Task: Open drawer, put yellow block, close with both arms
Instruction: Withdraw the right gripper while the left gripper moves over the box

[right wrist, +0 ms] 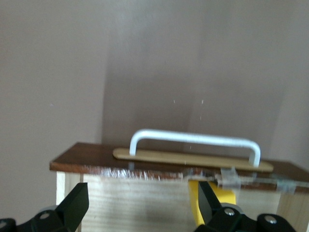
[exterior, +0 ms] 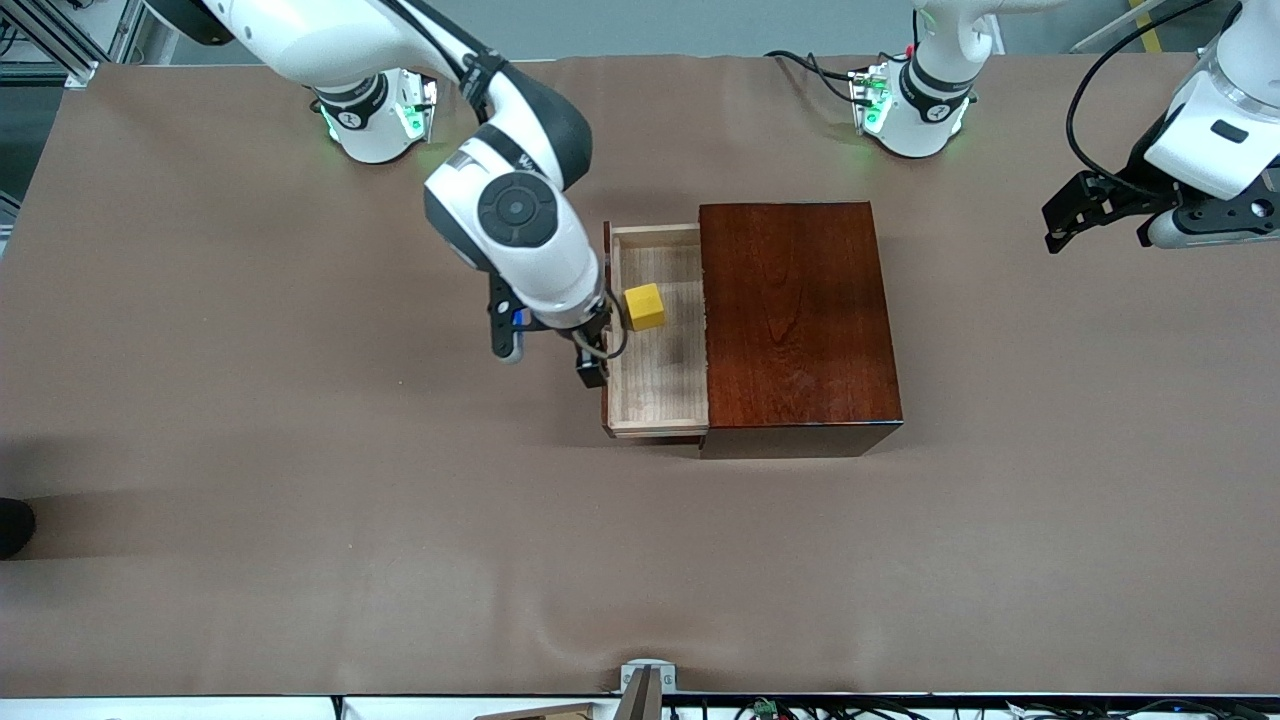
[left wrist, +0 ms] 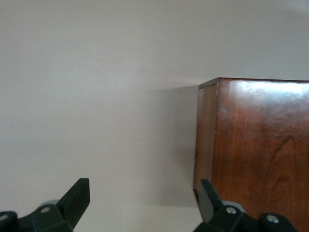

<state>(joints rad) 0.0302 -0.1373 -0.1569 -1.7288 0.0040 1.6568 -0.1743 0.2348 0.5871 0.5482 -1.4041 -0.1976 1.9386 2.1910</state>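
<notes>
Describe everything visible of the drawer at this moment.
The drawer is a pale-wood tray with a dark reddish-brown front panel carrying a white U-shaped bar handle. It stands pulled out of the glossy brown wooden box toward the right arm's end of the table. The yellow block lies inside on its floor. The right gripper, open, is over its front edge.

Right gripper (right wrist: 140, 205) fingers spread wide above open drawer (right wrist: 145, 198); yellow block (right wrist: 212, 200) beside one finger (right wrist: 210, 203), inside tray; white handle (right wrist: 193, 142) on dark front panel just ahead.
</notes>
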